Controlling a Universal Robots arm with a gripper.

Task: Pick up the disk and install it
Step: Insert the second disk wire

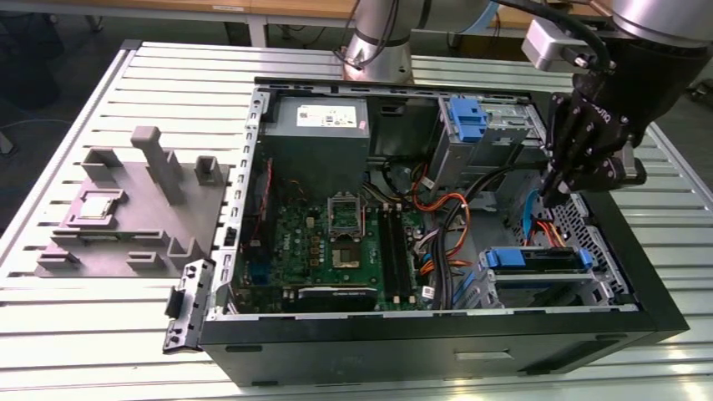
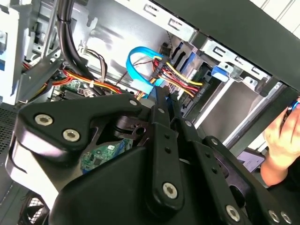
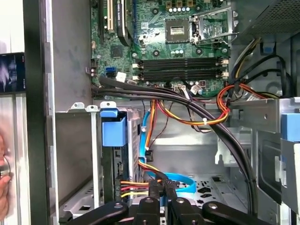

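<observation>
Slatted metal table [image 1: 134, 75] carries an open black computer case [image 1: 446, 334] lying on its side, with a grey moulded fixture [image 1: 134, 209] resting on the table just beside the case wall at the exterior view's left. Inside the case, the green circuit board [image 1: 334, 242] covers the floor, and a grey power supply [image 1: 321, 125] sits in the far corner. The disk [image 1: 537, 259], blue-framed, stands slotted in the metal bay at the case's near corner on the exterior view's right. The gripper [image 1: 553, 199] hangs inside the case by the wall at the exterior view's right, above orange and blue cables and near the disk but apart from it; its fingers are almost closed and hold the blue cable.

From the second wrist view, the gripper [image 2: 161, 93] shows its two black fingers almost meeting at the tips, with a blue ribbon cable [image 2: 138, 68] between them and red-yellow wires just past them. A person's hand [image 2: 281, 140] shows outside the case edge.

From the first wrist view, the fingertips [image 3: 157, 187] sit side by side, holding the blue cable loop. The disk [image 3: 115, 140] stands upright in its bay with a blue tab on top, beside the gripper. The circuit board [image 3: 164, 42] lies beyond.
</observation>
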